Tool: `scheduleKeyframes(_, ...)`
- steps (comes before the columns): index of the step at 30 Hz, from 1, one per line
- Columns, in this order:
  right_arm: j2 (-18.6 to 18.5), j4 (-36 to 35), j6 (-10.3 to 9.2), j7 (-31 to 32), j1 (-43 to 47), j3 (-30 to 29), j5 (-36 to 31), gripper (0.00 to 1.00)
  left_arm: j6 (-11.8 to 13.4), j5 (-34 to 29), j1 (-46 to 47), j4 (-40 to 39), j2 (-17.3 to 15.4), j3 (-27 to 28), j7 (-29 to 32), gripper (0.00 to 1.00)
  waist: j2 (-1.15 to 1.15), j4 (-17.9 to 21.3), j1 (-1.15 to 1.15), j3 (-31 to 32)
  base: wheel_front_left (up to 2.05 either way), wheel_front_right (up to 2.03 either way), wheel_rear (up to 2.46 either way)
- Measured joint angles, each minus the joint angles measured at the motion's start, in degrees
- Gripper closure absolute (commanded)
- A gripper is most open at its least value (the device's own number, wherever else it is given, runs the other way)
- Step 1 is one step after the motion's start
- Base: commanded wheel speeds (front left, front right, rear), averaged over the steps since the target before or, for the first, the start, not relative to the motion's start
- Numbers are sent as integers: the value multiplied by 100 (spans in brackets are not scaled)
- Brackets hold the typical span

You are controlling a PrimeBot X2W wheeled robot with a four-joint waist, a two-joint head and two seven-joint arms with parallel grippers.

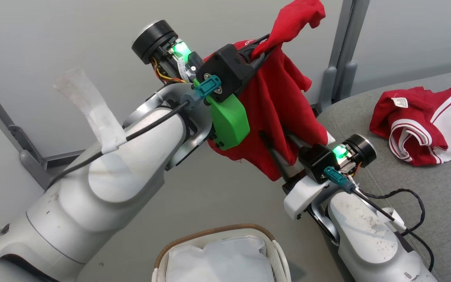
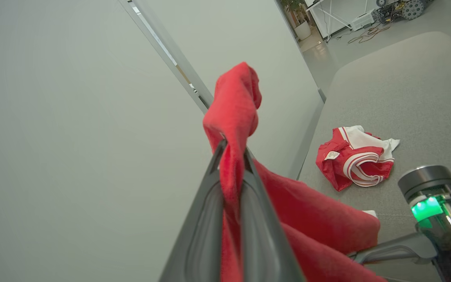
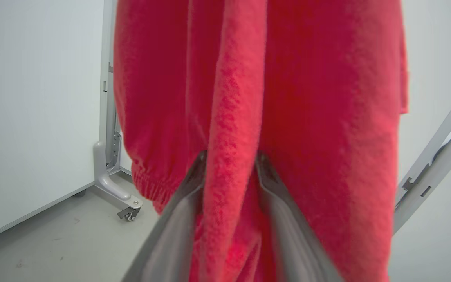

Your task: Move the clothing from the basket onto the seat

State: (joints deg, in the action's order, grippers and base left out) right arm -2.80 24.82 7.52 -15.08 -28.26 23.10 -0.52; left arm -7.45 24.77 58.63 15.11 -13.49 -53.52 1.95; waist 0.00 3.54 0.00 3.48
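Note:
A red garment hangs in the air between my two grippers, over the floor left of the seat. My left gripper is shut on its upper end, and a red tuft sticks up past the fingertips. My right gripper is closing on a lower fold, its tips buried in the cloth. The other red garment, with white striped trim, lies crumpled on the grey seat. The basket sits at the bottom of the head view and holds the white liner.
Pale wall panels with grey metal posts stand behind the hanging garment. A caster foot of one panel rests on the grey floor. A black cable loops off my right forearm over the seat's edge.

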Motion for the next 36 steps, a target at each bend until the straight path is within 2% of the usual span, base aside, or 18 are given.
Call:
scheduleKeyframes(1, 0, 16, 0, 0, -17, -12, -1, 100, 19, 13, -17, -10, -32, 7, 7, 100, 0, -3, 0, -1, 0, 0, 0)
scheduleKeyframes(12, 0, -86, 0, 0, -46, -4, 301, 100, 286, 382, -731, 364, -243, 209, -320, 99, 0, 99, 0, -52, 0, 0, 0)
scheduleKeyframes(14, 0, -111, 0, 0, -46, -14, 319, 100, 330, 485, -965, 488, -231, 257, -504, 59, 0, 122, 0, -76, 0, 0, 0)
scheduleKeyframes(15, 0, -124, 0, 0, -45, -29, 319, 100, 345, 537, -1071, 546, -220, 277, -604, 25, 0, 132, 0, -85, 0, 0, 0)
scheduleKeyframes(16, 0, -142, 1, 0, -45, -59, 319, 100, 369, 580, -1199, 606, -208, 292, -731, 0, 0, 145, 0, -96, 0, 0, 0)
scheduleKeyframes(26, -1, -232, 0, 0, -41, -509, 202, 100, 493, 995, -2388, 1347, 234, 388, -1592, 0, 0, 163, 0, -201, 0, 0, 0)
scheduleKeyframes(29, -1, -253, 0, 0, -2, -659, 151, 100, 522, 904, -2691, 1472, 343, 391, -1671, 0, 0, 160, 0, -234, 0, 0, 0)
scheduleKeyframes(36, -1, -357, 0, 0, 97, -932, 53, 100, 545, 727, -3470, 1327, 628, 814, -1697, 0, 0, 146, 0, -305, 0, 0, 0)
